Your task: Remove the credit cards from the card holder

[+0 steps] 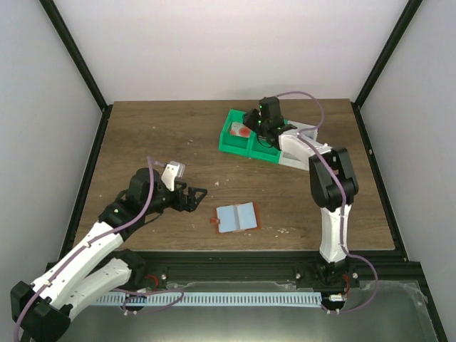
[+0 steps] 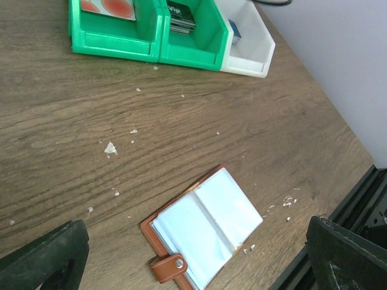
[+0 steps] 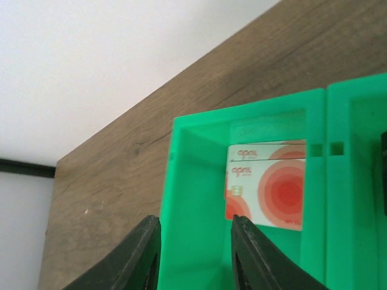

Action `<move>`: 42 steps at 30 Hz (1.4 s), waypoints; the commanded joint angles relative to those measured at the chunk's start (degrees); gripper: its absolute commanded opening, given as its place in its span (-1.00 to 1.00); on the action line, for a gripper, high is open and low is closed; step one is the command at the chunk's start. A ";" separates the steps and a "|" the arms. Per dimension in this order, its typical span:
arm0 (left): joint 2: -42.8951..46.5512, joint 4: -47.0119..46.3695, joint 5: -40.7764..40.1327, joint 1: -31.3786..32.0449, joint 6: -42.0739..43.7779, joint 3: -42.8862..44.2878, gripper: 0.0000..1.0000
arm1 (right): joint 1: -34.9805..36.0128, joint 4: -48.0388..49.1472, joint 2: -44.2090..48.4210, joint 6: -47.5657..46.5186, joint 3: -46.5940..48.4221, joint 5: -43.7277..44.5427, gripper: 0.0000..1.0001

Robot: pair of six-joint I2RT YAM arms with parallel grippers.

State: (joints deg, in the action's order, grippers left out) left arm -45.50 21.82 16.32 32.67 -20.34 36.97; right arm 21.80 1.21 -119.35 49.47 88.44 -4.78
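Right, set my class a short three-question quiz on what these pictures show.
1. True or false: the reddish-brown leather bifold card holder lies shut on the brown wooden table.
2. Where are the white plastic cards with red round marks? A in the card holder; B in a green plastic bin; C on the bare table.
3. Does the right claw hold anything?
Key: 1 false; 2 B; 3 no, its fingers stand apart, empty.

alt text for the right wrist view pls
Two white cards with red round marks lie overlapping in a green bin on a wooden table. The right gripper hovers above the bin, its jaws parted and empty.
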 commanded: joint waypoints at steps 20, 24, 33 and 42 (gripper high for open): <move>-9.26 -14.35 16.49 0.81 -14.56 -6.93 0.15 | -0.32 -10.96 38.50 -14.50 -35.09 -21.86 -0.21; -12.04 -17.40 16.57 1.62 -16.30 -8.28 0.09 | 0.36 -9.71 43.81 -13.59 -41.82 -23.71 -0.21; -21.78 -33.34 18.26 3.64 -23.80 -14.88 0.12 | 8.60 -1.57 49.59 -4.68 -55.78 -23.66 -0.22; -30.74 -41.12 21.38 3.12 -26.37 -16.48 0.23 | 17.73 -3.45 45.58 -1.58 -54.52 -16.33 -0.21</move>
State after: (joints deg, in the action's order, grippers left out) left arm -74.81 -12.21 35.27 36.03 -44.42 21.58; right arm 36.51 -2.55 -72.27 45.98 31.90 -24.97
